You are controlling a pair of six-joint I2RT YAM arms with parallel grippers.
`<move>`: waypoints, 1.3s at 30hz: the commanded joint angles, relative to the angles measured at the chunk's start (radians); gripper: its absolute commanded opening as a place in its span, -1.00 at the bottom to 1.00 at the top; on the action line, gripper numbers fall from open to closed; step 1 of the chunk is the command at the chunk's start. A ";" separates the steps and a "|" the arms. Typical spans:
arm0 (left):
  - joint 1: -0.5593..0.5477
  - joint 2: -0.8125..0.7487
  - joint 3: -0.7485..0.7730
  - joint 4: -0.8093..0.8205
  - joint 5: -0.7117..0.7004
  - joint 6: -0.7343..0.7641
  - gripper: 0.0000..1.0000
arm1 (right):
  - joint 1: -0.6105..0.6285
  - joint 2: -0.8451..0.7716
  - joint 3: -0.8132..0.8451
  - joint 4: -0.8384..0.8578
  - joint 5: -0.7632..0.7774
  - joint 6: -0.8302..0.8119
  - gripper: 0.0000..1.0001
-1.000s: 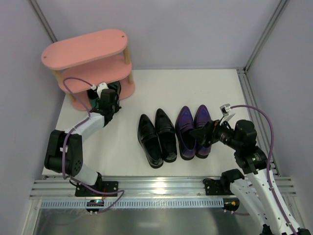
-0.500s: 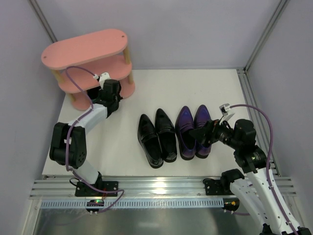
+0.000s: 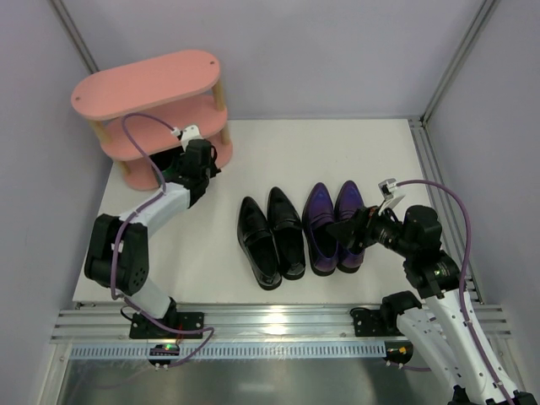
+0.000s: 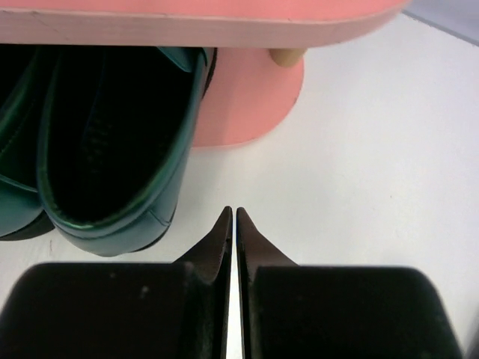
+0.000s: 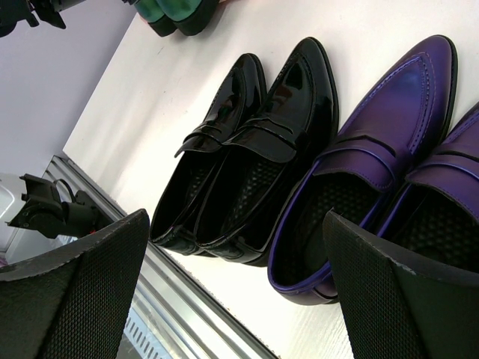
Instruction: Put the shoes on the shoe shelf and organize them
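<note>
Now | black pair (image 3: 285, 229), purple pair (image 3: 321, 221) | lengthwise near-far | toes far

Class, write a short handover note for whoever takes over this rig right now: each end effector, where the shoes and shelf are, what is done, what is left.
Left end effector: shut, empty, just off the heels of the teal pair.
Right end effector: open, empty, hovering by the heels of the purple pair.
Shoe shelf: far left corner of the table.
Done: teal pair on the bottom tier, heels toward the arms.
Left: black pair and purple pair stand side by side on the table; both need shelving.
</note>
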 commanded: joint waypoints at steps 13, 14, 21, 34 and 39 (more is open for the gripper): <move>-0.010 0.208 0.144 0.075 0.054 0.065 -1.00 | 0.003 -0.020 0.003 0.021 0.008 0.001 0.95; -0.010 0.228 0.169 0.066 0.048 0.071 -1.00 | 0.005 -0.020 0.003 0.019 0.006 0.001 0.95; -0.010 0.297 0.235 0.029 -0.055 0.117 -1.00 | 0.005 -0.010 0.000 0.019 0.013 -0.002 0.95; -0.017 0.003 -0.067 -0.055 -0.071 -0.006 -0.99 | 0.003 -0.012 -0.006 0.025 0.003 0.001 0.95; -0.017 -0.042 -0.072 -0.136 -0.128 0.001 -1.00 | 0.005 -0.010 -0.006 0.025 0.000 -0.001 0.95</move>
